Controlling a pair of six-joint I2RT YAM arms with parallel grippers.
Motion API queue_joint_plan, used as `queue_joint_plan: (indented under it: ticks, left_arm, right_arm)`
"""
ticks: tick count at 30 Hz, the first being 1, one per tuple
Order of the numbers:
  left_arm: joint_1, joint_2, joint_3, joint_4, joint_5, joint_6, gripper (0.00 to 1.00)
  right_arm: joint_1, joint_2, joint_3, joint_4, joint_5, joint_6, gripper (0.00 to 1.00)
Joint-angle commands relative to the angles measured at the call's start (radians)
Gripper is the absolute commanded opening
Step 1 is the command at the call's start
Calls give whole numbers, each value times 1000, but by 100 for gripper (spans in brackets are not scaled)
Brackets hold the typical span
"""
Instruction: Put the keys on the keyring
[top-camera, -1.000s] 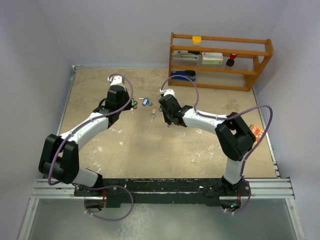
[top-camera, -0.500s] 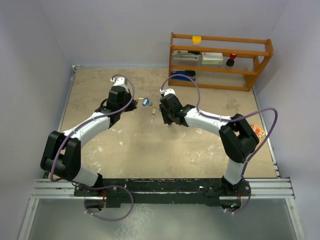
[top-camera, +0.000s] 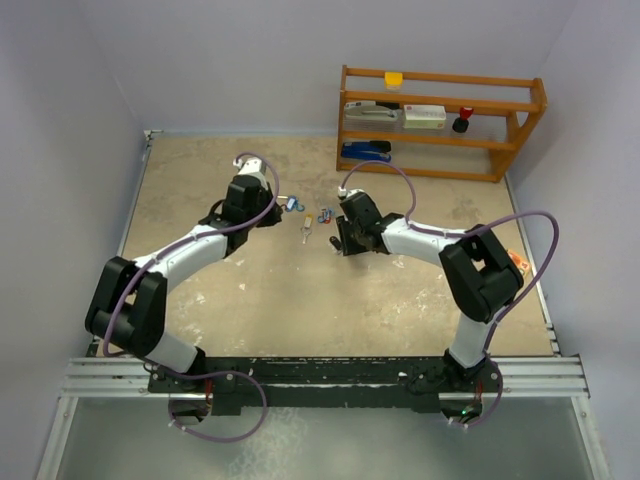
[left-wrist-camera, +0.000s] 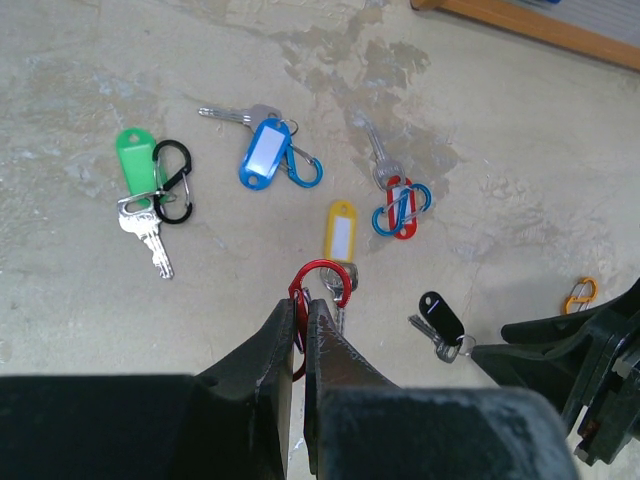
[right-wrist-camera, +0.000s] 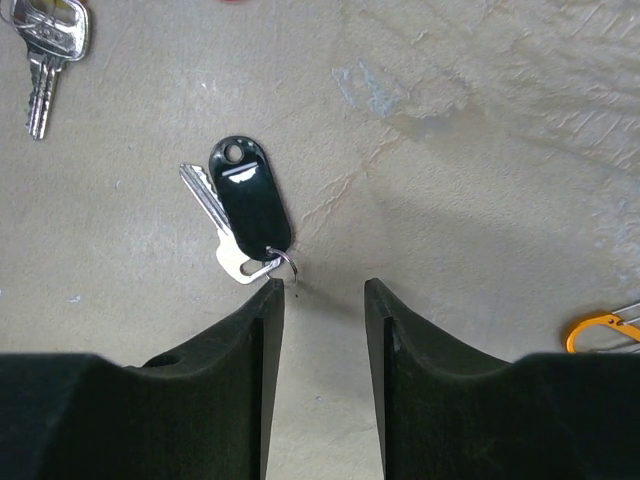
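Both arms reaching out mid-worktop, elbows flared out to the sides

Left gripper (left-wrist-camera: 303, 300) is tipped down, fingers pinched nearly together on a red clip (left-wrist-camera: 318, 264). Right gripper (right-wrist-camera: 322, 290) sits low too, fingers parted with a clear gap, and the two wrists angle in toward each other.

Even, diffuse overhead light; shadows soft and short. All views sharp, no glare. Wrist views bend slightly toward their edges.
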Motion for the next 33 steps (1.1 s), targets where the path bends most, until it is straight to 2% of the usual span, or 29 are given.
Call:
queue_joint_plan:
  ticks: [1, 15, 26, 33]
  left_arm:
    - [-12, 7, 24, 48, -2, -13, 0]
    - [-21, 20, 27, 46, -16, -11, 0]
    - [-21, 23, 27, 43, -24, -6, 0]
    - [-22, 25, 27, 42, -27, -5, 0]
  right_arm:
    - [-25, -52, -30, 65, -90, 31, 40]
    - [-43, -43, -73, 134, -166, 49, 37]
    - [-45, -27, -73, 147, -168, 57, 28]
    - [-46, -10, -73, 163, -180, 62, 27]
